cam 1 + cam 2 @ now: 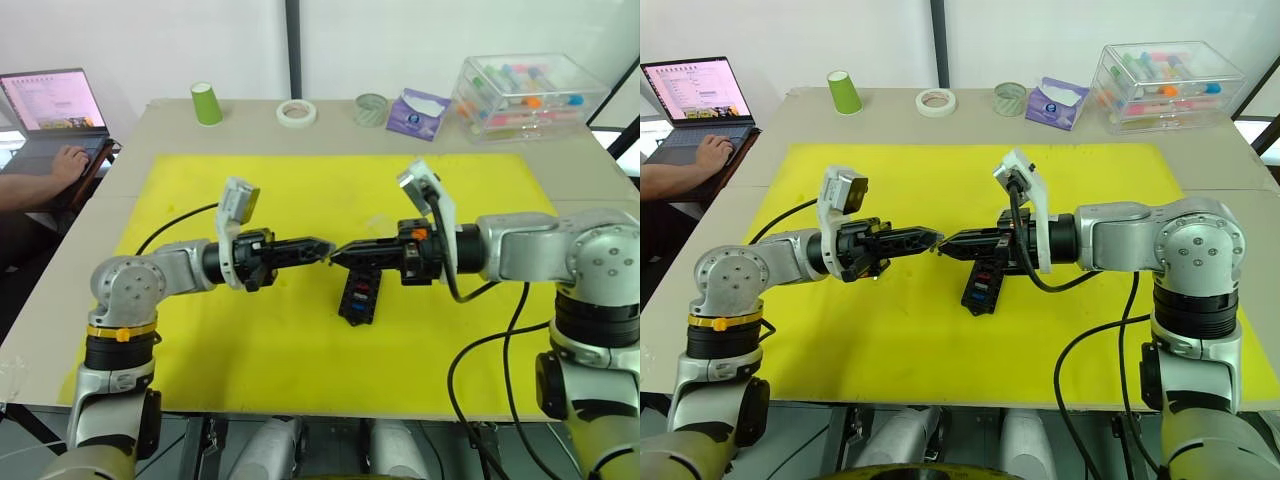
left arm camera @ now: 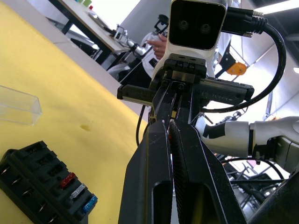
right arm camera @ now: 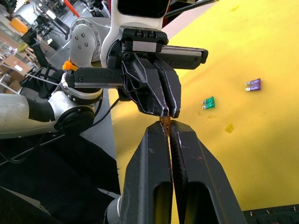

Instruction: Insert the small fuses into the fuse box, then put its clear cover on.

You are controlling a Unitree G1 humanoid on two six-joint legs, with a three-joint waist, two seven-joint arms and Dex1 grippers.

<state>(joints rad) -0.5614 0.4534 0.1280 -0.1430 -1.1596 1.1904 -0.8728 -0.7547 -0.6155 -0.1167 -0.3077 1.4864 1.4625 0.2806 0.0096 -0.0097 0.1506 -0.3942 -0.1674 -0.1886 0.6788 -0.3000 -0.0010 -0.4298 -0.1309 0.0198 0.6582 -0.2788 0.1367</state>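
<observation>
Above the yellow mat (image 1: 250, 330) my left gripper (image 1: 323, 247) and right gripper (image 1: 336, 255) meet tip to tip. A tiny amber fuse (image 3: 166, 121) sits between them. The right gripper (image 3: 167, 126) is shut on one end of it, and the left gripper's shut tips pinch the other end. Just below them lies the black fuse box (image 1: 360, 297), with a red fuse (image 2: 67, 179), a grey one and a blue one in its slots. The clear cover (image 2: 16, 107) rests on the mat beyond the box. A green fuse (image 3: 209, 102) and a purple fuse (image 3: 253, 85) lie loose on the mat.
Along the table's far edge stand a green cup (image 1: 207, 103), two tape rolls (image 1: 297, 112), a purple tissue pack (image 1: 417, 112) and a large clear storage box (image 1: 525, 95). At far left a person's hand (image 1: 65, 160) rests on a laptop (image 1: 55, 105).
</observation>
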